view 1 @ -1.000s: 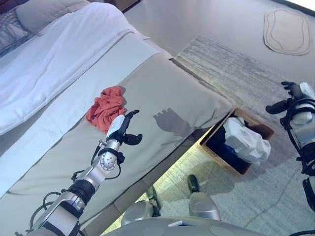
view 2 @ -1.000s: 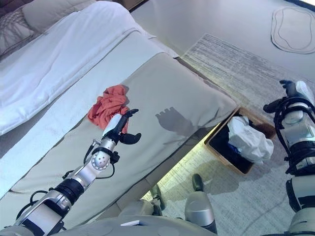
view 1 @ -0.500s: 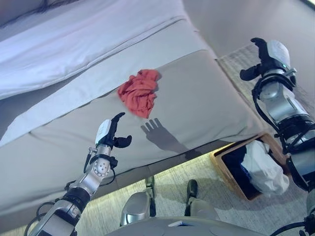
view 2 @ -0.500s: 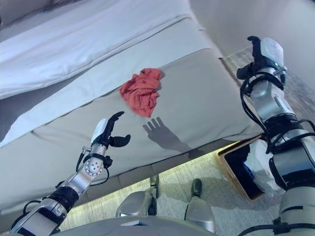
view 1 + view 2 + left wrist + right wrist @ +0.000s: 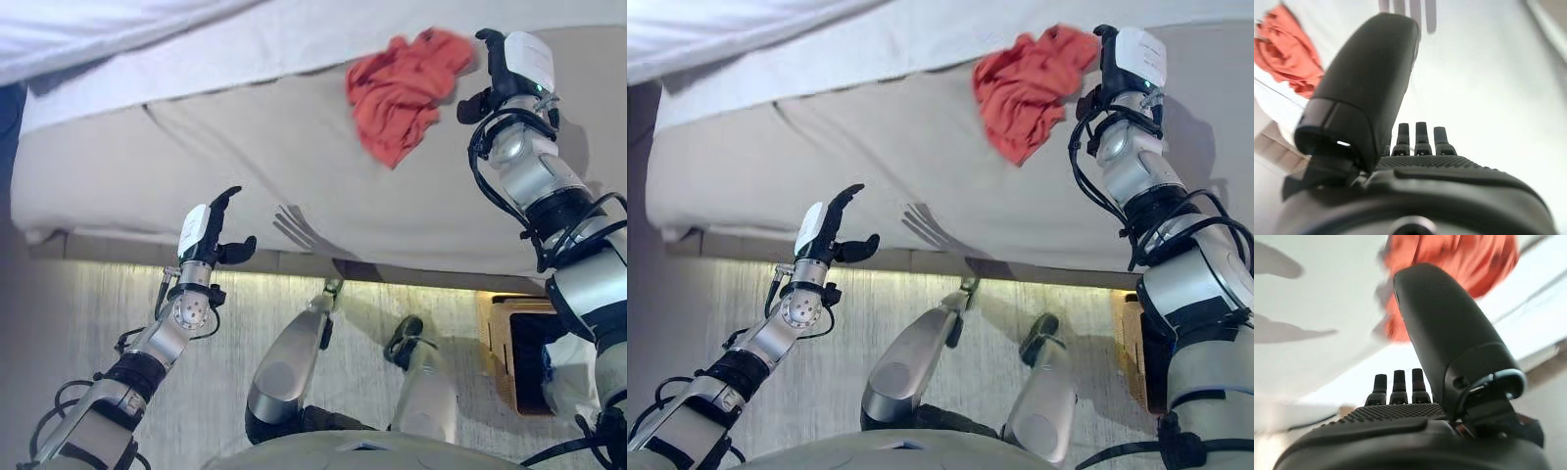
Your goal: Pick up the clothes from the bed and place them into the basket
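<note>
A crumpled red cloth [image 5: 400,86] lies on the grey bed cover [image 5: 245,157]. It also shows in the left wrist view [image 5: 1288,56] and the right wrist view [image 5: 1449,259]. My right hand [image 5: 511,70] is open, just to the right of the cloth and still well above it, with straight fingers [image 5: 1396,382]. My left hand [image 5: 209,233] is open and empty near the bed's front edge, well away from the cloth. The wooden basket [image 5: 496,345] stands on the floor at the lower right, partly behind my right arm, with dark and white clothes in it.
White bedding [image 5: 147,39] lies across the back of the bed. A pale striped rug [image 5: 59,333] covers the floor in front of the bed. The bed's front edge [image 5: 294,262] runs across the middle of the eye views.
The camera has swung, so the whole scene has shifted. My right hand has come in beside the red cloth. My left hand now sits farther from the cloth, by the bed's edge.
</note>
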`<state>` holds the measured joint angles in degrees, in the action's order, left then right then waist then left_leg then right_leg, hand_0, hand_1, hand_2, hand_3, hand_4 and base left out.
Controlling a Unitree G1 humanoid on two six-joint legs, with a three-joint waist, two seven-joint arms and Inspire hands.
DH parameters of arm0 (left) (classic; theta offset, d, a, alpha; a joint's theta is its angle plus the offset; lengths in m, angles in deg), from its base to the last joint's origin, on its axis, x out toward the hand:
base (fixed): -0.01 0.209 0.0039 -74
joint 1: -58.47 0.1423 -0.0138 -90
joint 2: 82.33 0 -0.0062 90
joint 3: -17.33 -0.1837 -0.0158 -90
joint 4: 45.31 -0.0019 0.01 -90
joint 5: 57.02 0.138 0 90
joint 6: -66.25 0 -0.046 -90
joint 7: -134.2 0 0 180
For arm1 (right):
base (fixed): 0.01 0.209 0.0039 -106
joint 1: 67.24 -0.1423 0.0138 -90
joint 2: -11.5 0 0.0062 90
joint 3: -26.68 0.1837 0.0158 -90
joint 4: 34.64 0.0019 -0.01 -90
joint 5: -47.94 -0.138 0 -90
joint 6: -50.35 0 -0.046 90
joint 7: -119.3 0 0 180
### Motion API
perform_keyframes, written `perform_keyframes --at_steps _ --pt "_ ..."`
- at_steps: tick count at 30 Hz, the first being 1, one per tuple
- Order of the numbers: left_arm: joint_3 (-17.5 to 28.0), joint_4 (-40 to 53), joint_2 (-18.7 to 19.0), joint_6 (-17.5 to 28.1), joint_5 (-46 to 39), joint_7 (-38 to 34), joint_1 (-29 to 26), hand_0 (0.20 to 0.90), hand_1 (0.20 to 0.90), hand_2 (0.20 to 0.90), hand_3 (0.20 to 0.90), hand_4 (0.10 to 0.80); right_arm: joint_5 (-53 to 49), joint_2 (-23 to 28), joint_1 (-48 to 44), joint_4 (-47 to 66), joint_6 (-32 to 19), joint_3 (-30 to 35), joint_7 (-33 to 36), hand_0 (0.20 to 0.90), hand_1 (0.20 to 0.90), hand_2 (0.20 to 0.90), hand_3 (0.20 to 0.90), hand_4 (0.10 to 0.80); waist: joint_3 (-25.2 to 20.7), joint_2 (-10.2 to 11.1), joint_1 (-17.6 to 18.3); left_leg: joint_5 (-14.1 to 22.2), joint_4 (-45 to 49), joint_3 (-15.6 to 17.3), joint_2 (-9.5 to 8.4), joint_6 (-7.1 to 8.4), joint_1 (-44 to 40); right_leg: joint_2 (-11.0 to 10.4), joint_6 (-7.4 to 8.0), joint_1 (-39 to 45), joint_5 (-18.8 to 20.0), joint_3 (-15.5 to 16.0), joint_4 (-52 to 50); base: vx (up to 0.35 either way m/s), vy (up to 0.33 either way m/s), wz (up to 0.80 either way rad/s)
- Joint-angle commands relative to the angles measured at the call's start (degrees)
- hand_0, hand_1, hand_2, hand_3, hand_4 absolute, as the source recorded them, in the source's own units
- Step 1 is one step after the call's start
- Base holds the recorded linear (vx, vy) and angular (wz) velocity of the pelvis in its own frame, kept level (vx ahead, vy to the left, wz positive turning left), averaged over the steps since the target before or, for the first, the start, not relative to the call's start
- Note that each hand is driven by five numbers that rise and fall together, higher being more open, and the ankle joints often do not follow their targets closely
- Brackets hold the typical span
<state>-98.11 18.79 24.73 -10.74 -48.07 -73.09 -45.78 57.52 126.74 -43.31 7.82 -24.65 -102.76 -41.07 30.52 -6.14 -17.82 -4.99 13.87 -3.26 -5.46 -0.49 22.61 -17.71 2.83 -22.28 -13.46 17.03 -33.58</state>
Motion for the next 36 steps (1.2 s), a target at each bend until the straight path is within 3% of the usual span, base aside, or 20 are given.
perform_keyframes --at_steps 1,9,16,22,27,30,31,36 --pt "1.26 8.10 3.04 3.86 0.38 -4.74 -0.12 0.900 0.900 0.900 0.900 0.800 3.48 2.17 -12.49 0.07 0.23 -4.46 3.71 0.900 0.900 0.900 0.900 0.800 -0.72 -0.18 -0.69 12.06 12.14 -1.74 -0.78 -1.87 4.66 2.53 -3.36 -1.32 -0.34 2.10 -3.22 -0.003 0.035 0.09" --pt "1.49 13.69 4.86 5.44 -2.20 -7.75 1.20 0.900 0.900 0.900 0.900 0.800 1.06 2.71 -16.33 -5.76 -0.12 -5.39 4.83 0.900 0.900 0.900 0.900 0.800 -0.72 -2.49 -2.60 14.44 21.54 -1.88 -3.19 -3.61 16.57 1.55 -4.09 -12.87 -3.71 1.77 -15.13 -0.007 0.040 0.17" --pt "1.52 16.44 5.15 6.62 -3.02 -9.80 2.35 0.900 0.900 0.900 0.900 0.800 2.88 2.98 -17.92 -11.58 1.47 -5.63 3.78 0.900 0.900 0.900 0.900 0.800 -0.72 -3.42 -3.57 17.28 29.37 -1.07 -4.13 -4.76 24.13 0.76 -4.38 -20.12 -5.36 1.59 -22.89 0.003 0.004 0.12" --pt "1.25 18.23 5.43 7.04 -2.59 -11.39 3.95 0.900 0.900 0.900 0.900 0.800 0.43 4.49 -20.91 -16.54 2.84 -8.33 1.70 0.900 0.900 0.900 0.900 0.800 -0.72 -3.92 -4.32 17.66 32.17 -1.56 -4.81 -5.32 28.22 1.37 -4.99 -24.16 -6.24 1.24 -25.56 0.001 -0.007 0.02" --pt "2.54 19.10 6.92 8.07 -2.73 -11.26 6.14 0.900 0.900 0.900 0.900 0.800 -4.88 5.48 -23.74 -19.26 1.09 -9.07 0.38 0.900 0.900 0.900 0.900 0.800 -0.72 -4.36 -5.11 17.68 34.09 -1.89 -5.37 -5.43 30.31 1.68 -5.41 -26.31 -6.80 0.92 -27.49 -0.006 -0.014 0.03" --pt "3.20 19.62 7.42 8.17 -2.74 -11.16 6.63 0.900 0.900 0.900 0.900 0.800 -7.22 5.53 -24.34 -19.01 -0.33 -9.05 0.55 0.505 0.505 0.505 0.439 0.339 -0.72 -4.48 -5.19 17.61 34.34 -1.74 -5.43 -5.51 30.24 1.57 -5.48 -26.35 -6.97 0.83 -28.00 0.000 0.000 0.00" --pt "3.31 19.92 7.49 8.00 -2.78 -11.16 6.90 0.900 0.900 0.900 0.900 0.800 -8.32 5.68 -24.32 -18.92 -0.73 -8.70 0.93 0.300 0.300 0.300 0.200 0.100 -0.72 -4.55 -5.17 17.67 34.43 -1.74 -5.48 -5.49 30.01 1.52 -5.44 -26.20 -7.03 0.73 -28.19 0.000 0.000 0.00" --pt "3.98 19.96 8.02 8.17 -2.74 -10.50 7.76 0.900 0.900 0.900 0.900 0.800 -7.92 5.59 -24.66 -19.21 -2.00 -7.31 1.78 0.300 0.300 0.300 0.200 0.100 -0.72 -4.39 -5.12 17.57 33.70 -1.55 -5.15 -5.40 28.32 1.56 -5.26 -24.43 -6.91 0.74 -27.51 0.000 0.001 -0.01"
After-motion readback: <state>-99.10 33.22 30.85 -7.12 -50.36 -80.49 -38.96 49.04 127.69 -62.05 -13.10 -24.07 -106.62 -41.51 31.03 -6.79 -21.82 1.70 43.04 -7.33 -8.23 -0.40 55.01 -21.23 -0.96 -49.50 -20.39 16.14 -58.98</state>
